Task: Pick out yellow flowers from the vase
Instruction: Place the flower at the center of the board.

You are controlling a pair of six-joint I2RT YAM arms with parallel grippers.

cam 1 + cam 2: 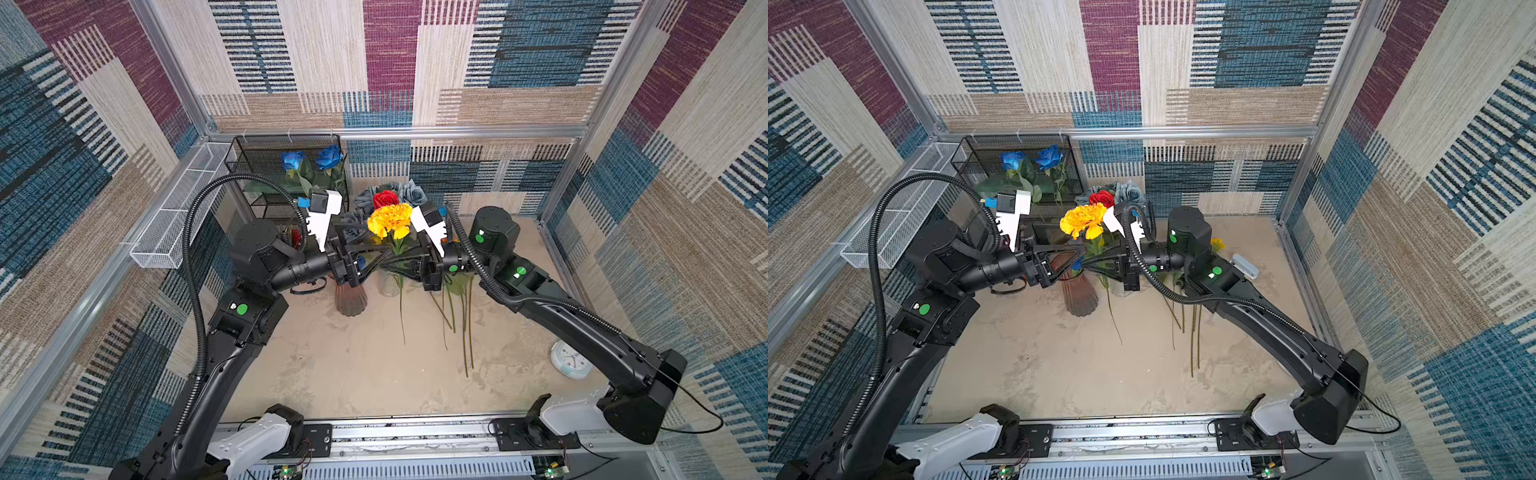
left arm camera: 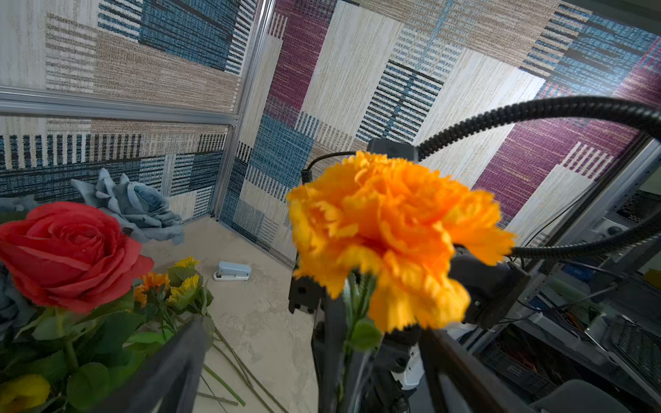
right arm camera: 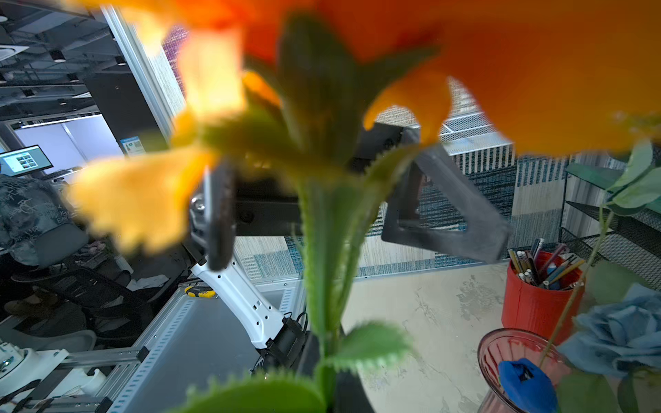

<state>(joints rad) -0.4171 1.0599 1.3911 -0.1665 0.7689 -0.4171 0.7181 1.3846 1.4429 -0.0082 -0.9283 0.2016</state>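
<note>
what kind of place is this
Most likely a robot test booth inside a lab or office. Two robot arms work on a table fenced by a metal frame and patterned panels, with props such as a vase and a yellow flower; a monitor and office chair sit outside.

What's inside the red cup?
Pencils stick up out of the red cup, all bunched together. The cup's wall hides their lower ends and anything else at the bottom.
</note>
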